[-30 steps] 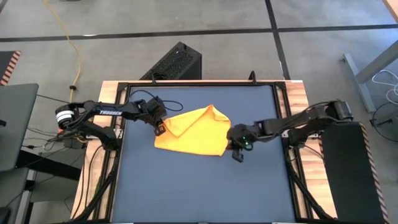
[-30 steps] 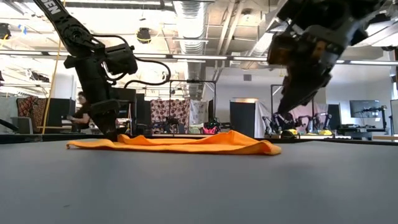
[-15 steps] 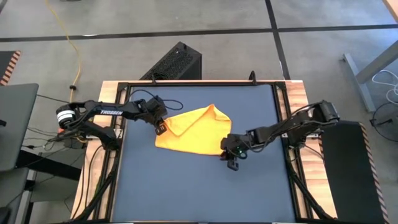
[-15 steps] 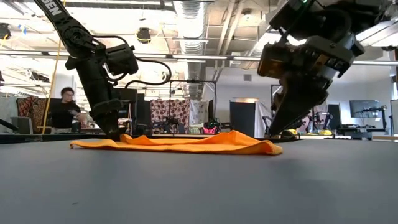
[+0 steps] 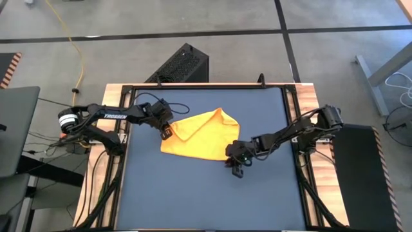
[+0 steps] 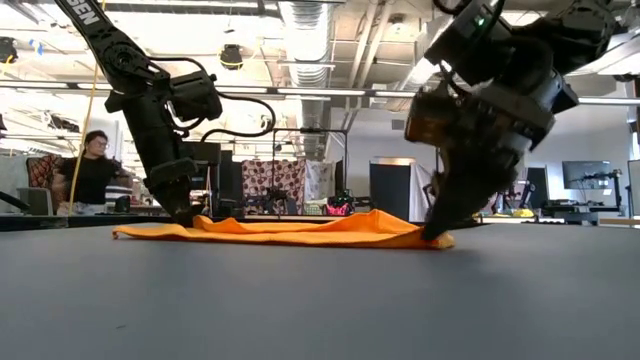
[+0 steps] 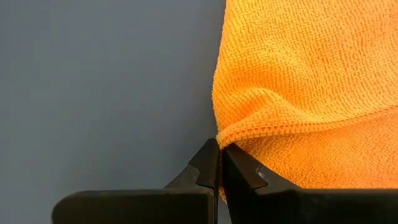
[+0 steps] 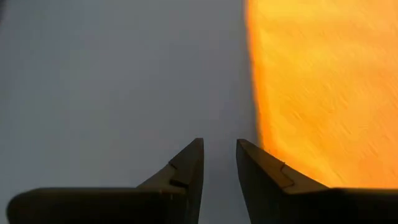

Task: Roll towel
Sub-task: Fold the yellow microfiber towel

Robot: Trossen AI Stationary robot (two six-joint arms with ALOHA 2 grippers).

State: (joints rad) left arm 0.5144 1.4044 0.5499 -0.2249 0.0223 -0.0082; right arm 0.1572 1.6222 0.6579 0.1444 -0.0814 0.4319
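The towel [image 5: 198, 136] lies flat on the surface [image 5: 193, 193], folded but not yet rolled. Its left edge is pinched by the left gripper [image 7: 219, 163], likely as an anchor. The right gripper [image 8: 217, 163] is lowered beside the right corner, jaws slightly apart, probably for a grasp.

My L arm comes in from the table's left edge, reaching across toward the towel [image 5: 198, 135]. Left gripper [image 5: 166, 133] sits low at the towel's left corner, fingers [image 7: 208, 163] pinched together w/ the hem caught between the tips. Wrist angled down, tips at cloth level in low view.

My R arm stretches in from the right edge, elbow back near that side, forearm running to the towel's near-right corner. Right gripper [image 5: 235, 167] pointed steeply down, tips at the corner, just beside the cloth edge. Its fingers [image 8: 186, 163] stand a narrow gap apart, nothing between them.
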